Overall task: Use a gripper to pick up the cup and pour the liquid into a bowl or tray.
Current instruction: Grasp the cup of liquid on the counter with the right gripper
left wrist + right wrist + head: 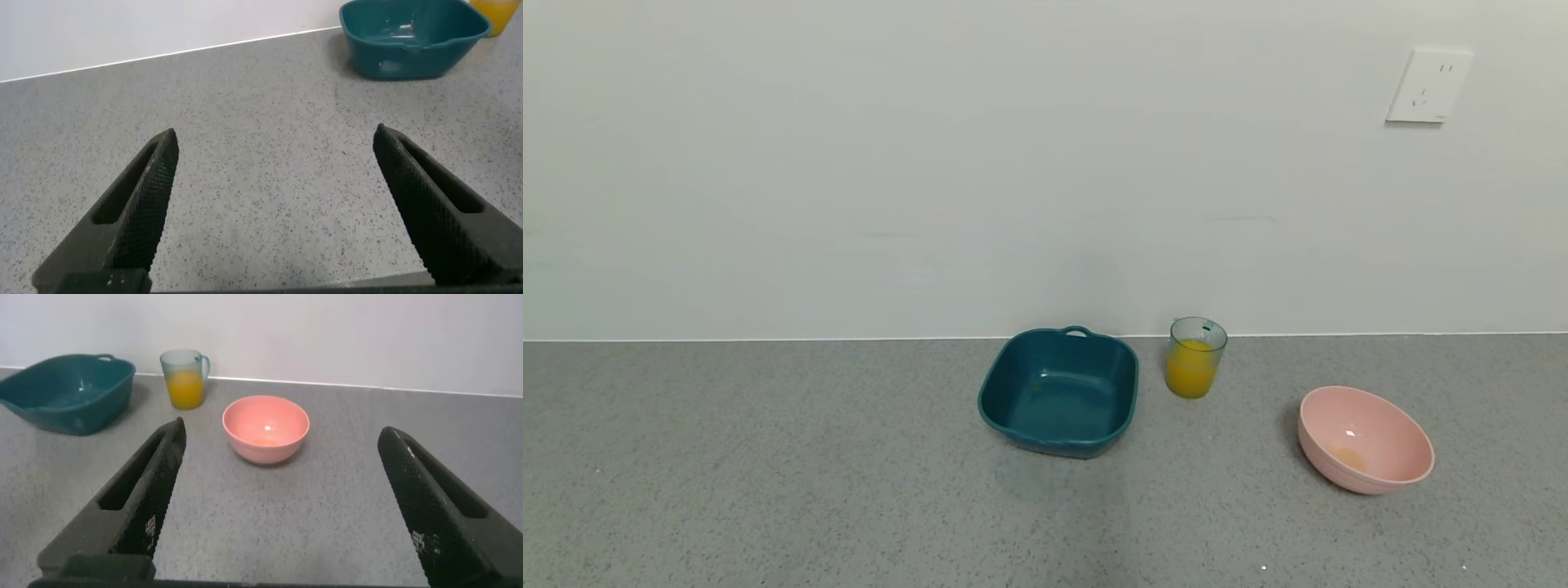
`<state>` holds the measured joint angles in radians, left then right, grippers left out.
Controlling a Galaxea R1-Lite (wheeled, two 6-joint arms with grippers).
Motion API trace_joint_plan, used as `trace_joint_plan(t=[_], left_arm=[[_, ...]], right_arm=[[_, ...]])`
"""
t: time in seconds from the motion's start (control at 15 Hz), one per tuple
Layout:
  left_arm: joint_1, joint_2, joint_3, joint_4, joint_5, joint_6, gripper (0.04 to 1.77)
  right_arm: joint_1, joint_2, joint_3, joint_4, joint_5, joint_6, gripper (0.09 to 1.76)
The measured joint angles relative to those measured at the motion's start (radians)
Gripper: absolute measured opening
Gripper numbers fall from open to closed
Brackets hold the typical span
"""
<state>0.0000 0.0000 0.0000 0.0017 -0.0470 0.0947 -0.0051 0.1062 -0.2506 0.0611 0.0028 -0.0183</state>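
The grey speckled counter (768, 490) runs the full width of the scene and ends at a straight back edge where it meets the white wall (849, 163). Wide bare stretches of counter lie to the left of the vessels and in front of them.

Three vessels stand on it, one of each kind. The largest is the teal basin (1058, 392), rounded-square, upright, its small loop handle on the rim nearest the wall. It sits close to the back edge. The pink bowl (1365, 439) is next in size, upright, well apart to the right and nearer the front; a faint orange smear shows inside it. The cup (1195, 357) is the smallest: upright, just beside the basin on its right without touching it, between basin and bowl, close to the wall. The orange liquid (1191, 371) fills roughly its lower two-thirds.

One wall socket (1429, 85) is mounted high on the right.

Two grippers are seen, only from their own wrist cameras. The left gripper (274, 155) hovers over bare counter with its fingers spread wide, holding nothing, the basin far ahead. The right gripper (282, 453) is likewise spread wide and empty, high over the counter, with the pink bowl ahead of it and the cup and basin beyond.
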Motion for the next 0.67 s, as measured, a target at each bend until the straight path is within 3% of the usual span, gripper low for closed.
trace_joint_plan(t=[0.67], left_arm=[[0.000,0.000,0.000,0.000,0.000,0.000,1.72]], right_arm=[[0.001,0.586,-0.354,-0.029,-0.002,-0.004,1.71]])
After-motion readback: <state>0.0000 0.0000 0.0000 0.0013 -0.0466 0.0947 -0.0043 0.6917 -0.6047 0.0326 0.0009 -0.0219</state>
